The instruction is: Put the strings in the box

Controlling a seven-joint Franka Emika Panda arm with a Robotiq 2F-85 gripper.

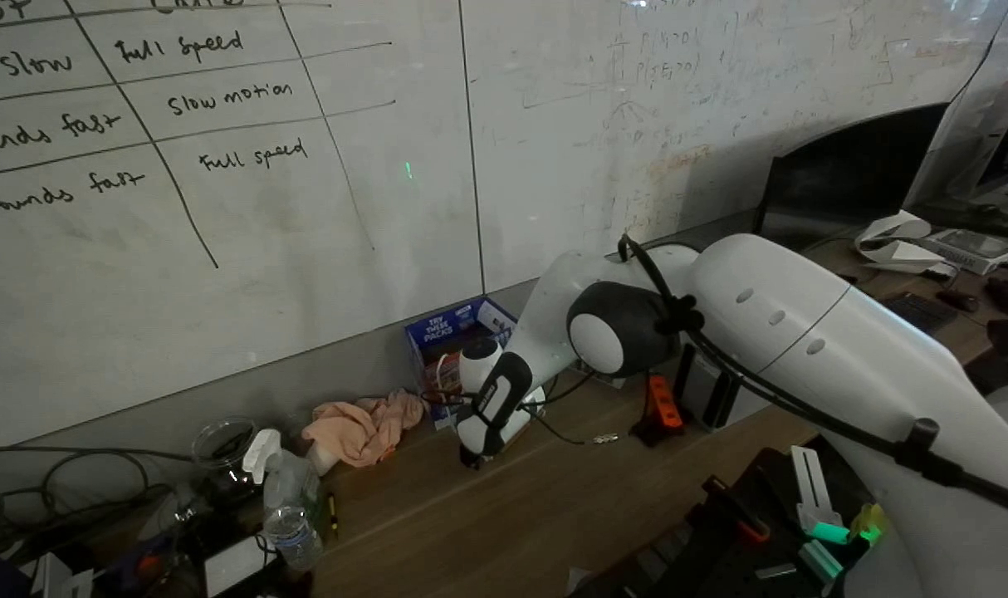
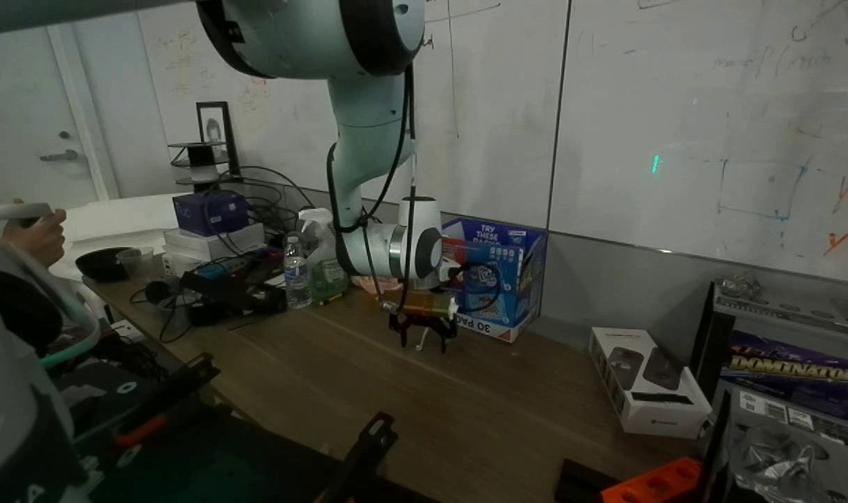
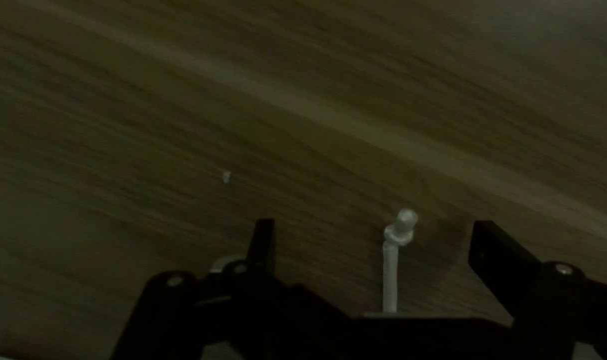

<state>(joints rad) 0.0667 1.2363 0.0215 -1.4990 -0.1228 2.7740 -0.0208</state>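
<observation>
Gripper [image 3: 372,245]: fingers apart, nothing clamped. Strings [image 3: 390,275]: knotted end between fingers, touching neither; rest hidden. Blue box [image 2: 508,286] just beside gripper. Likely grasp step: centre first, close behind knot, lift clear of wall.

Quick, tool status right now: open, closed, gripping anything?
Tool: open, jaws well apart, holding nothing; the knotted end of a white string shows between them in the wrist view, not pinched.
</observation>
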